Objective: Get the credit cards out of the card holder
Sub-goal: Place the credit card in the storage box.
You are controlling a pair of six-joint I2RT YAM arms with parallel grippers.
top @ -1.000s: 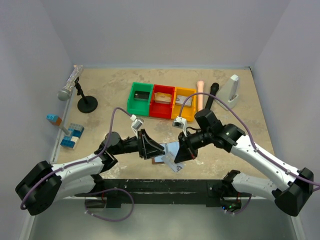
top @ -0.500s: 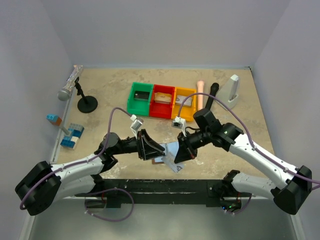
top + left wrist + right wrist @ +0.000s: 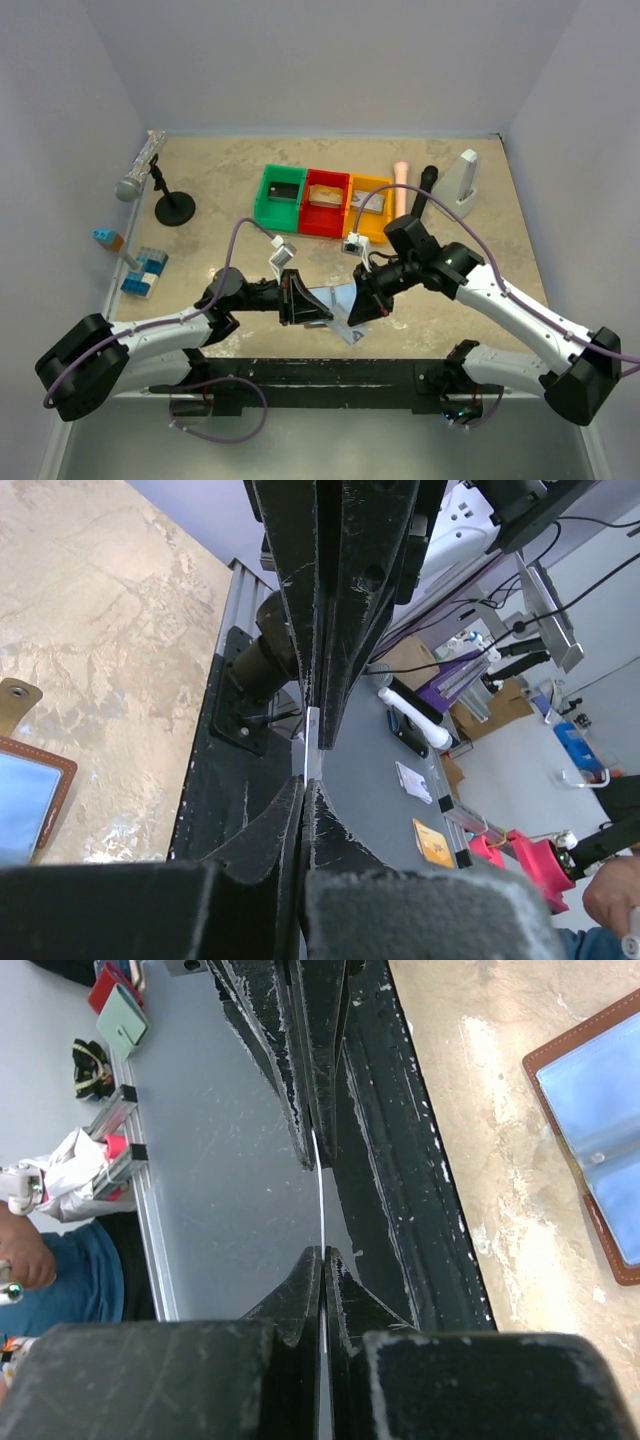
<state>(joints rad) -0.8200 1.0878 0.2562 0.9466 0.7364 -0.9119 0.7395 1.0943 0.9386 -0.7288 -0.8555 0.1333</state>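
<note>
Two arms meet over the near side of the counter (image 3: 230,175). The left pincer (image 3: 321,310) and right pincer (image 3: 358,303) are both clamped tight on one thin silvery-grey credit card (image 3: 338,297), held up between them. Just beneath lies the card holder (image 3: 600,1110), spread open, brown-edged with pale blue pockets. Farther back stand a green bin (image 3: 280,197), a red bin (image 3: 325,203) and a yellow bin (image 3: 368,208).

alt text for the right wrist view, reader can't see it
The right gripper is shut on a thin credit card seen edge-on, with the left gripper clamped on its far end. The open card holder, brown with blue lining, lies on the tan table at right.
</note>
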